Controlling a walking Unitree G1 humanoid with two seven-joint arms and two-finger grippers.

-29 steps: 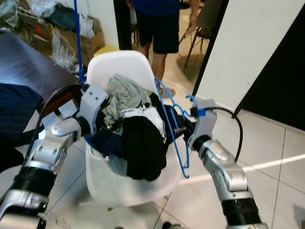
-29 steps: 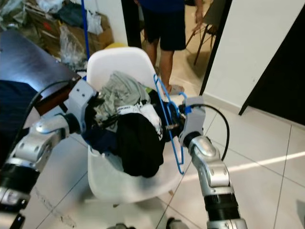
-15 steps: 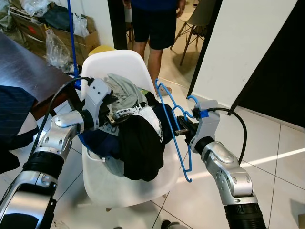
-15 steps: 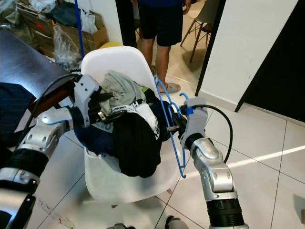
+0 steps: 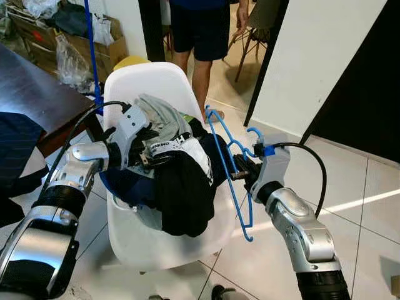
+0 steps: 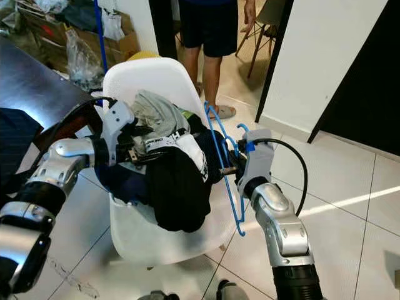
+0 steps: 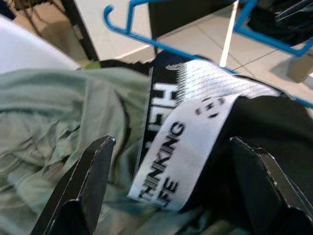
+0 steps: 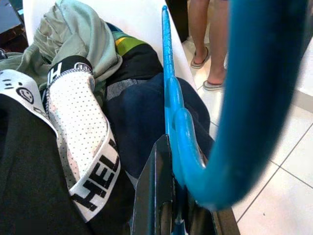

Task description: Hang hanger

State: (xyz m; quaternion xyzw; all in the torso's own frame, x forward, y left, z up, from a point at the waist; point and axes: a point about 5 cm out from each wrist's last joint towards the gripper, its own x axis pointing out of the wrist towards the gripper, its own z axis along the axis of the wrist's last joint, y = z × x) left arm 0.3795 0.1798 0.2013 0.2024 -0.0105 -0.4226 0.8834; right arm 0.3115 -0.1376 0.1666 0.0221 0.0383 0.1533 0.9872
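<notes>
Head view: at centre-right my right gripper [image 5: 240,170] pinches the blue plastic hanger [image 5: 226,164] beside the white plastic chair [image 5: 159,78] heaped with clothes [image 5: 175,169]. Left wrist view: my left gripper [image 7: 171,188] spreads over the white lettered waistband [image 7: 188,139]. Right wrist view: hanger clamped at lower centre.

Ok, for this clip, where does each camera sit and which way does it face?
Eye views: on the head, looking forward and down at the white chair heaped with clothes; both silver arms show.
Left wrist view: along the open left gripper at the lettered waistband.
Right wrist view: along the right gripper, shut on the blue hanger.
Shared by all: hanger and clothes.
</notes>
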